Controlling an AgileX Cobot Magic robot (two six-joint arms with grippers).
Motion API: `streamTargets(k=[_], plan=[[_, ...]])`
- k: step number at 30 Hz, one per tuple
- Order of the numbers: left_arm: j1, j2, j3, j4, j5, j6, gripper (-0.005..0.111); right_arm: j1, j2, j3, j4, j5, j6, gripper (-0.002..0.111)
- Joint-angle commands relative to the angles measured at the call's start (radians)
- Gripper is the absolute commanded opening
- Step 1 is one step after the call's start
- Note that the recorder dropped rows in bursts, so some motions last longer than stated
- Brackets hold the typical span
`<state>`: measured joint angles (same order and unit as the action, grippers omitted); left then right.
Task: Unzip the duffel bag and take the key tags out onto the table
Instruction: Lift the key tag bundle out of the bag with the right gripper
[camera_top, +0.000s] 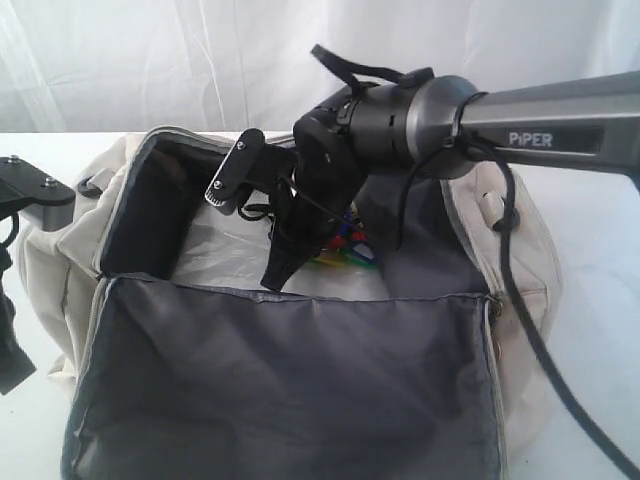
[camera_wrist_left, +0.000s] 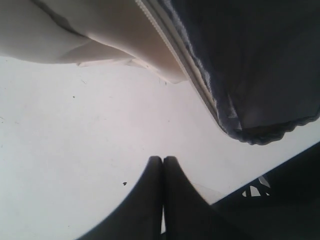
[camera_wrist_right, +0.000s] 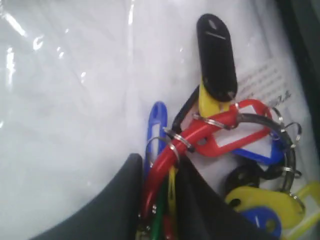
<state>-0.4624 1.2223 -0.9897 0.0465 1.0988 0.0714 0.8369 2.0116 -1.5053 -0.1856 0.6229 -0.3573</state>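
The cream duffel bag lies open, its dark grey lined flap folded toward the front. Inside, on clear plastic, lies the bunch of coloured key tags. My right gripper reaches down into the bag. In the right wrist view that right gripper is closing on several of the key tags, red, green and yellow ones between its fingers, with the others fanned out beyond. My left gripper is shut and empty over the white table, beside the duffel bag's edge.
The left arm's black mount shows at the left edge of the exterior view. A black cable from the right arm drapes over the bag's right side. White table shows to the right of the bag; a white curtain hangs behind.
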Motion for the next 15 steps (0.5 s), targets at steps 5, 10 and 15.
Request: streamTargets(k=[5,10,15], plan=[[0.001,-0.008,0.003,-0.018,0.01,0.006,0.0,-0.007,-0.188,0.001,0.246,0.078,-0.094,0.0],[0.001,-0.008,0.003,-0.018,0.017,0.006,0.0,-0.007,-0.251,0.001,0.285,0.133,-0.094,0.0],[0.001,-0.008,0.003,-0.018,0.015,0.006,0.0,-0.007,-0.289,0.001,0.327,0.155,-0.095,0.0]])
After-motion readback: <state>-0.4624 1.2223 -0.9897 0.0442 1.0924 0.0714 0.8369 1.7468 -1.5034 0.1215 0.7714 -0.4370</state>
